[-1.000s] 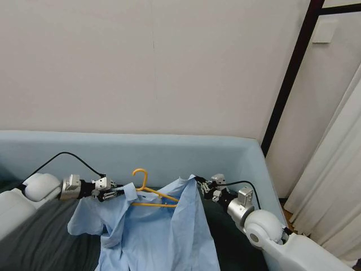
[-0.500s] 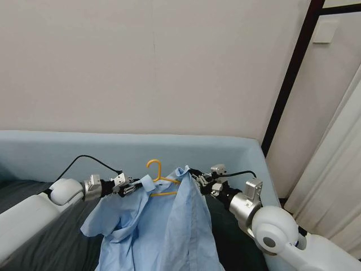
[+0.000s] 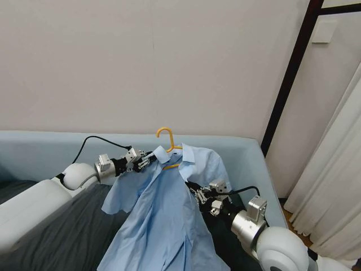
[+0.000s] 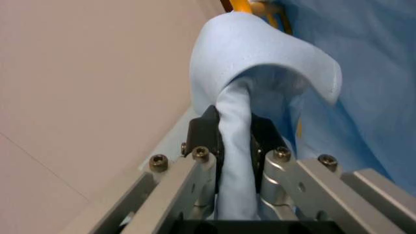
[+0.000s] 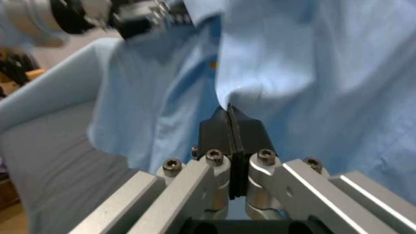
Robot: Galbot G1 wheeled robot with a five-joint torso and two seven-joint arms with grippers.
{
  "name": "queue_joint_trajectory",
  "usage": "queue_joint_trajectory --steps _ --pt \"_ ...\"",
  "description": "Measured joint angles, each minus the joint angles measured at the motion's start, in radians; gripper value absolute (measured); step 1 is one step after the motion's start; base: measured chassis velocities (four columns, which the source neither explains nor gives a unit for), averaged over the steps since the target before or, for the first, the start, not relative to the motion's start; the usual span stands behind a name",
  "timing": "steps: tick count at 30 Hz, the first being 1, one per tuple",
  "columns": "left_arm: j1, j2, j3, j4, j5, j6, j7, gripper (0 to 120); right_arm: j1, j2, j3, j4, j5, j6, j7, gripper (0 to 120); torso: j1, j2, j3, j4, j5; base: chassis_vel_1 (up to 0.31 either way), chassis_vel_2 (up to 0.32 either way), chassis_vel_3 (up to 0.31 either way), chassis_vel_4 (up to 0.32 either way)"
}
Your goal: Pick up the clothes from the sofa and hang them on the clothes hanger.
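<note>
Backdrop: plain beige wall (image 3: 169, 68), pale blue sofa (image 3: 242, 152) below
shirt (image 3: 163, 220): light blue, collared, draped on yellow hanger (image 3: 165, 135), raised above sofa, front hanging loose
left gripper (image 3: 141, 161): clamped on collar fabric, just beside hanger
right gripper (image 3: 204, 199): lower, fingers pressed together, pinching a fold of shirt front

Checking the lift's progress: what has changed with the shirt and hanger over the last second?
The left gripper, shut on the collar of the blue shirt, rose and swung rightward, lifting it and the yellow hanger higher. The right gripper rose less, still pinching the shirt's front. Both grips and the sofa stayed as they were.
</note>
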Motion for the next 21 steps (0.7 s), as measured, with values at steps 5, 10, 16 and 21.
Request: queue_joint_trajectory --steps 5,10,16,21 --pt "-0.026 0.049 -0.003 -0.04 -0.008 -0.014 0.016 7 0.042 0.02 -0.033 -0.043 -0.04 0.007 0.024 0 0.0 0.0 0.0 0.0 -0.0004 0.0 0.0 0.0 0.0" --pt "-0.026 0.098 -0.024 -0.062 0.027 -0.036 0.043 7 0.034 0.016 -0.046 -0.066 -0.08 0.007 0.009 4 0.0 0.0 0.0 0.0002 -0.0004 0.0 0.0 0.0 0.0" --pt "-0.04 0.113 -0.04 -0.053 0.117 -0.1 0.067 7 -0.046 0.013 -0.049 -0.059 -0.142 0.006 -0.006 25 0.0 0.0 0.0 -0.0003 -0.0004 0.0 0.0 0.0 0.0" --pt "-0.083 0.099 -0.04 -0.027 0.174 -0.152 0.091 7 -0.076 0.011 -0.006 -0.028 -0.127 0.01 0.011 41 0.0 0.0 0.0 -0.0002 -0.0002 0.0 0.0 0.0 0.0"
